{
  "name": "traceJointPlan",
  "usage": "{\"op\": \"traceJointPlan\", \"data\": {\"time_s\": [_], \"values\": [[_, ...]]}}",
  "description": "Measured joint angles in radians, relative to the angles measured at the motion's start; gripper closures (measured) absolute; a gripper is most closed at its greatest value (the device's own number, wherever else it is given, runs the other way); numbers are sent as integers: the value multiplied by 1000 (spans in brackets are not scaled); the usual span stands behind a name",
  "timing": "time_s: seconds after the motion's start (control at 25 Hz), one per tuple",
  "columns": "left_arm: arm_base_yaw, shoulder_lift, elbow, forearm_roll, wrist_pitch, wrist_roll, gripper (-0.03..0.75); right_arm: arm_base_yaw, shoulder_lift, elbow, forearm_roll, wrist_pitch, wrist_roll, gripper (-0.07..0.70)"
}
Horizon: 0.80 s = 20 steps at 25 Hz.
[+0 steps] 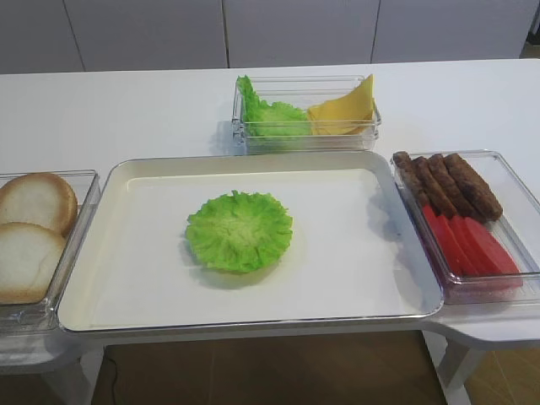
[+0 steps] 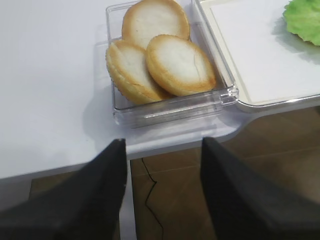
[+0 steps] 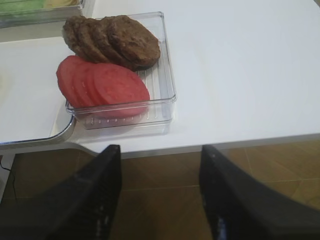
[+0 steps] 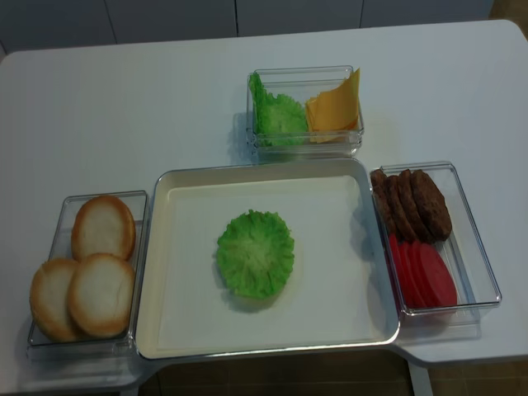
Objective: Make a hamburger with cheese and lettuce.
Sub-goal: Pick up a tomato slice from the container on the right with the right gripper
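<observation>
Both end effectors [image 3: 160,192] [image 2: 162,190] agape, empty

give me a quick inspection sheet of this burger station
surface: white table carrying a cream tray.
job's things: one lettuce flat at tray centre, nothing stacked on it; spare lettuce and cheese share the back bin.
clutter: three bun halves in the left bin; patties and tomato slices in the right bin.
grippers: left pincer open, empty, off the table edge by the buns; right pincer open, empty, by the tomato bin.
cables: a dark one below the table edge.
surroundings: pale cabinet fronts behind, brown floor below.
</observation>
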Motion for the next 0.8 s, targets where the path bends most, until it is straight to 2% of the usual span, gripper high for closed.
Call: {"op": "traceJointPlan", "data": {"time_s": [0.28,0.44,0.52,0.6,0.8], "values": [[0,0,0,0,0,0,356,0,0,0,5,-1,0,249],[0,0,0,0,0,0,356,0,0,-14,53,-57,-2,248],[0,0,0,0,0,0,356,0,0,-39,56,-82,-2,248],[0,0,0,0,0,0,356,0,29,-75,56,-80,-9,248],[0,0,0,0,0,0,356,0,215,-188,65,-91,-70,248]]}}
